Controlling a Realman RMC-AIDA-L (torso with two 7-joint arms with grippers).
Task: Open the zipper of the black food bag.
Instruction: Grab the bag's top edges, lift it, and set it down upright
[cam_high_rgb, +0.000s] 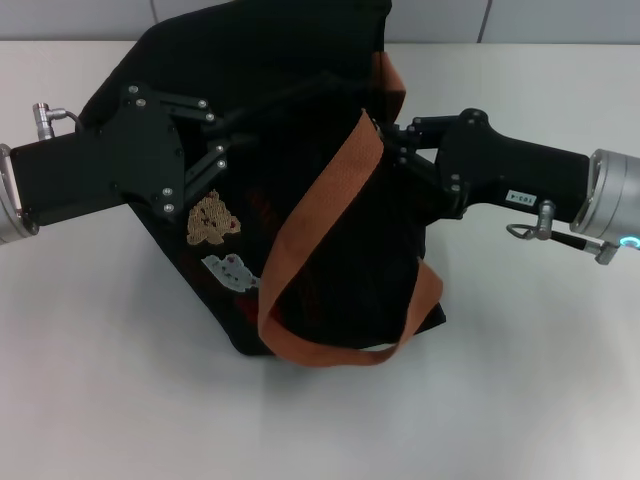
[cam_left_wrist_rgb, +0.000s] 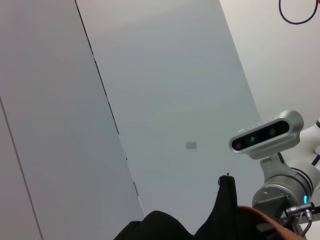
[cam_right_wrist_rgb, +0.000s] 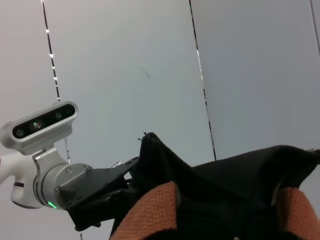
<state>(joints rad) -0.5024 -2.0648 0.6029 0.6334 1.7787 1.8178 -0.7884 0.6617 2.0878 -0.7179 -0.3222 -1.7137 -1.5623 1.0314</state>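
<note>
Zipper teeth and the pull could not be made out anywhere: the black food bag (cam_high_rgb: 300, 180) showed only dark folds along its top, and its far edge was cut off by the frame of the head view. The bag sat on the white worktop (cam_high_rgb: 520, 380), roughly in the middle, slumped and turned at an angle. On its front were a tan bear patch (cam_high_rgb: 211, 219) and a pale patch (cam_high_rgb: 232, 270) below it. One orange-brown strap (cam_high_rgb: 330, 200) ran down across the front and looped along the bag's near bottom edge; a second strap (cam_high_rgb: 391, 80) showed near the top.

The left hand (cam_high_rgb: 215, 135) was pressed against the bag's upper left side, its dark fingers lost against the black fabric, so whether they were apart or pinched on cloth could not be told. The right hand (cam_high_rgb: 395, 145) met the bag from the other side, beside the strap, its fingertips likewise hidden. Both wrist views showed only raised black fabric, strap and the opposite arm against grey wall panels.
</note>
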